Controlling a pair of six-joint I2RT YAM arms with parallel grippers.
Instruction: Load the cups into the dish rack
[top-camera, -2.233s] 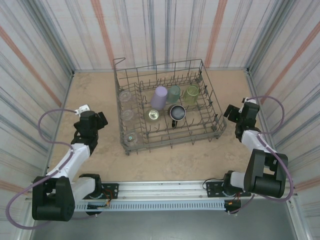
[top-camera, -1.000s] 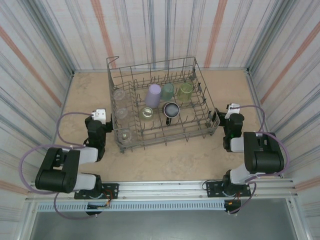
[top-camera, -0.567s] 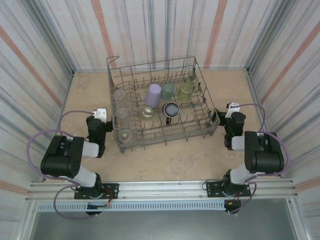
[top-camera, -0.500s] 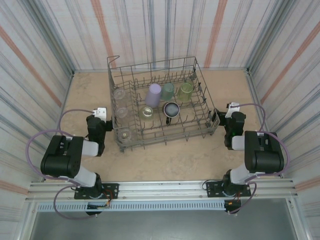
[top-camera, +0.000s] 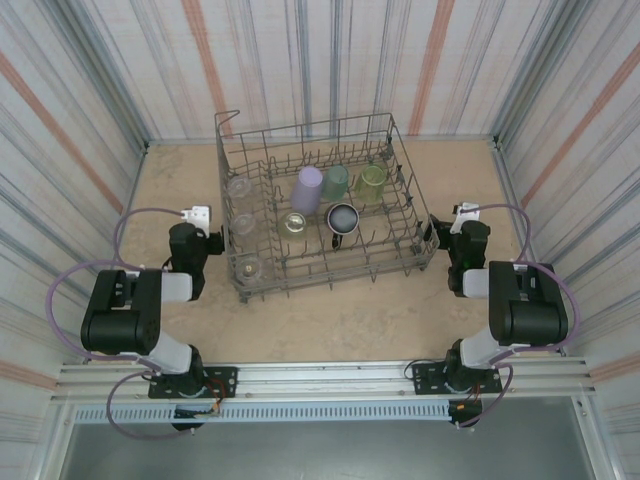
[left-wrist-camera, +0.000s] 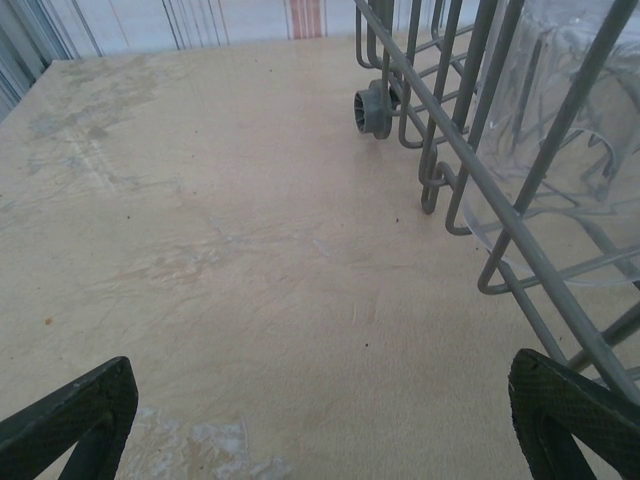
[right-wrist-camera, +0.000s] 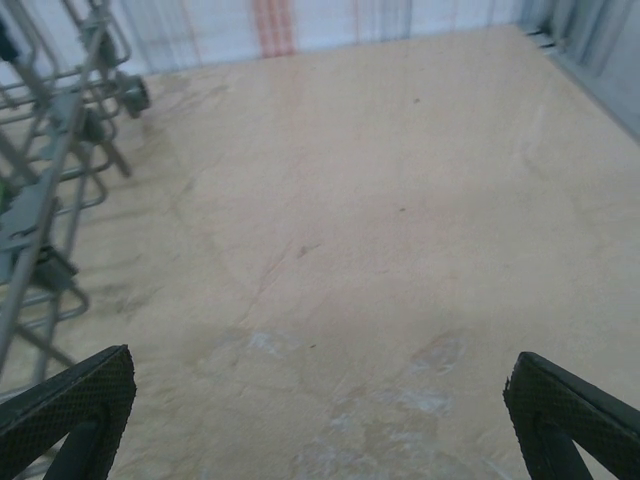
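The grey wire dish rack (top-camera: 335, 272) stands mid-table. In it are a lavender cup (top-camera: 307, 189), a teal cup (top-camera: 336, 181), two yellow-green cups (top-camera: 372, 183) (top-camera: 292, 224), a dark cup (top-camera: 342, 218) and clear cups down the left side (top-camera: 240, 225). My left gripper (top-camera: 188, 240) sits low beside the rack's left wall, open and empty. In the left wrist view the gripper (left-wrist-camera: 320, 420) spans bare table, with the rack's wires (left-wrist-camera: 470, 170) and a clear cup (left-wrist-camera: 560, 150) at right. My right gripper (top-camera: 456, 238) (right-wrist-camera: 320, 420) is open and empty by the rack's right side (right-wrist-camera: 50, 190).
Striped walls (top-camera: 90, 120) close the table in on three sides. A metal rail (top-camera: 320, 385) with both arm bases runs along the near edge. A small rack wheel (left-wrist-camera: 372, 110) rests on the tan tabletop ahead of the left gripper.
The rack has shifted left and both arms have folded down beside it. In the last second the left gripper edged toward the far side. Before that the right arm moved left and lower.
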